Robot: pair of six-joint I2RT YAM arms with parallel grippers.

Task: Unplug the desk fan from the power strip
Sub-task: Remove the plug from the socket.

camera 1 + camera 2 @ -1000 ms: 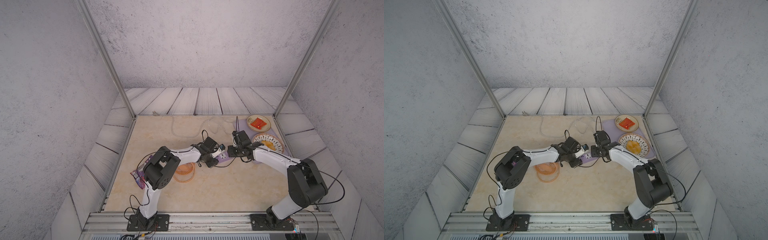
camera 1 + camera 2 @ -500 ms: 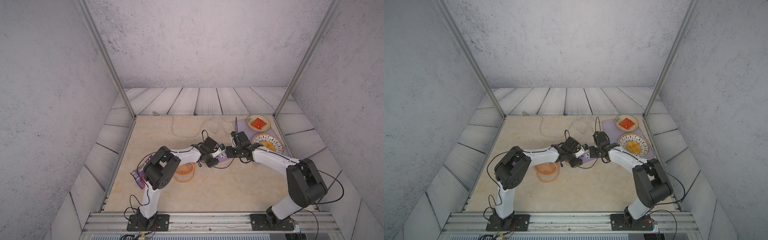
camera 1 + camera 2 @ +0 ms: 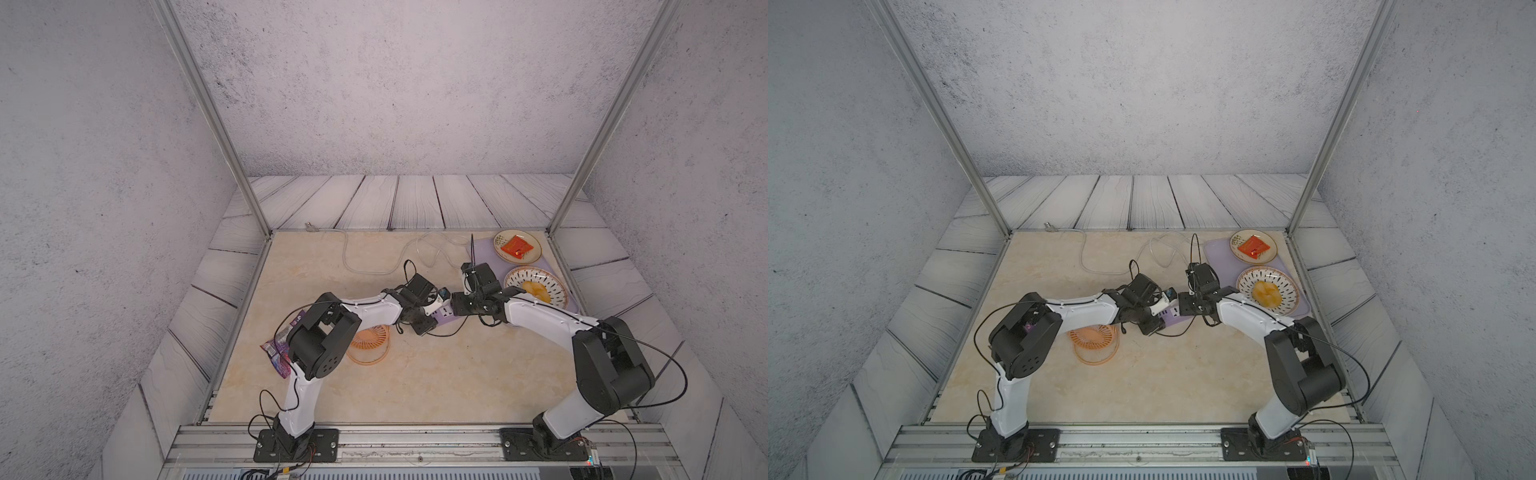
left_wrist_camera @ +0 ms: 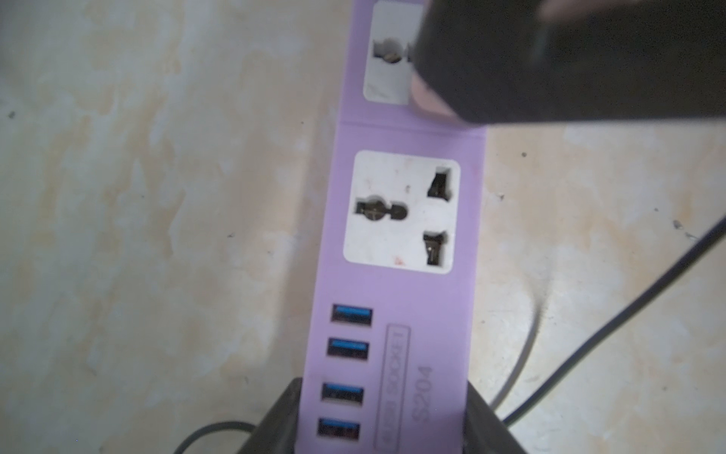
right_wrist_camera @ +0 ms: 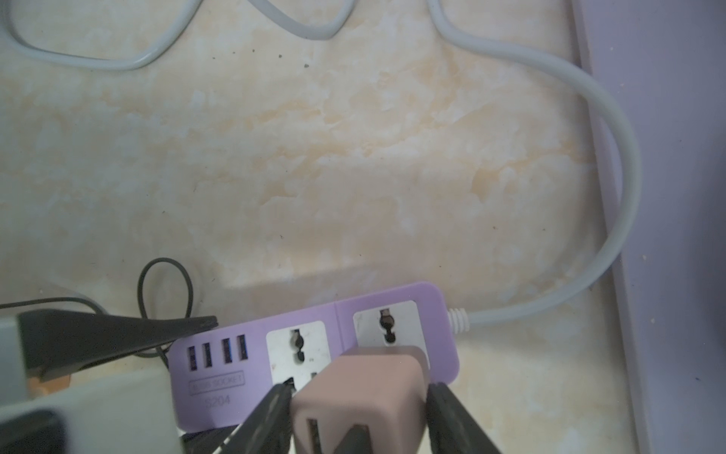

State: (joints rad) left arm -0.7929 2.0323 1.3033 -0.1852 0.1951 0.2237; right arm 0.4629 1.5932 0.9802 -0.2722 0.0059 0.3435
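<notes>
In a top view: power strip (image 3: pixel 444 316) lying centrally, long axis running 8-to-2 o'clock; desk fan (image 3: pixel 368 345) resting at its 8 o'clock.
Left wrist: left gripper (image 4: pixel 385 393) clamping the USB end.
Right wrist: right gripper (image 5: pixel 361 389), nearer arm, narrowly straddling the plug (image 5: pixel 365 377); firm pinch cannot be told.

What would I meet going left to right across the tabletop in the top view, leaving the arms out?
purple snack wrapper → desk fan → power strip → patterned bowl
</notes>
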